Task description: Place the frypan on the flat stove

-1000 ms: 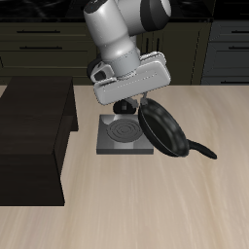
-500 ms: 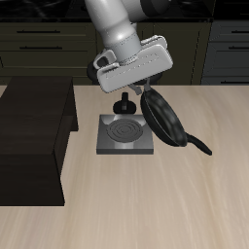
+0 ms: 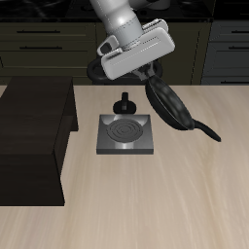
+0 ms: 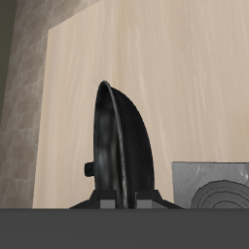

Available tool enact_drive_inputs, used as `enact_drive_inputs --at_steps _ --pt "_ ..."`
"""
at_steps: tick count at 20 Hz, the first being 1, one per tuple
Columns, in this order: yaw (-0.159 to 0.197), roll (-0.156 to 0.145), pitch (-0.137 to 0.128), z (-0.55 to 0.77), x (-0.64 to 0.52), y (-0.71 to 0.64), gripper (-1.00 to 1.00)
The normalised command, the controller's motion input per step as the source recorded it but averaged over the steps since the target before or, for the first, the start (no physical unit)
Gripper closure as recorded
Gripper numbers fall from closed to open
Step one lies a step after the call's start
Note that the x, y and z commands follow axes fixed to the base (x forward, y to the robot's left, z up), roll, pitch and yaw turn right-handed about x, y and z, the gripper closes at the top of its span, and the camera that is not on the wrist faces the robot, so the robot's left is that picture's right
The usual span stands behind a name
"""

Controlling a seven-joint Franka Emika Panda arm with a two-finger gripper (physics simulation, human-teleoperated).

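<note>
The frypan (image 3: 170,104) is round and black with a long handle that points down toward the table. It hangs steeply tilted, almost on edge, in the air beside the flat stove. My gripper (image 3: 151,78) is shut on its rim. In the wrist view the frypan (image 4: 122,151) shows edge-on between the fingers. The flat stove (image 3: 125,133) is a grey square plate with a dark spiral coil and a black round knob (image 3: 124,103) at its back. It lies on the table below the gripper, and a corner of the stove shows in the wrist view (image 4: 212,185).
A large dark cabinet block (image 3: 34,131) stands on the table beside the stove. Dark drawer fronts (image 3: 49,49) run along the back. Light wooden tabletop (image 3: 146,204) spreads toward the front edge.
My gripper has risen and moved back with the frypan in it. The pan is higher above the table and farther to the side of the stove.
</note>
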Motion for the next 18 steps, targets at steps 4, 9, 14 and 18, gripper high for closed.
enact_drive_inputs --at_steps 4,9,14,18 --pt "-0.004 0.034 -0.022 0.14 -0.34 0.03 1.00" --pt "0.004 -0.007 -0.017 0.08 -0.32 -0.04 1.00" --pt "0.022 -0.046 0.003 -0.01 -0.24 -0.10 1.00" --pt "0.008 -0.070 0.037 -0.10 -0.18 -0.14 1.00"
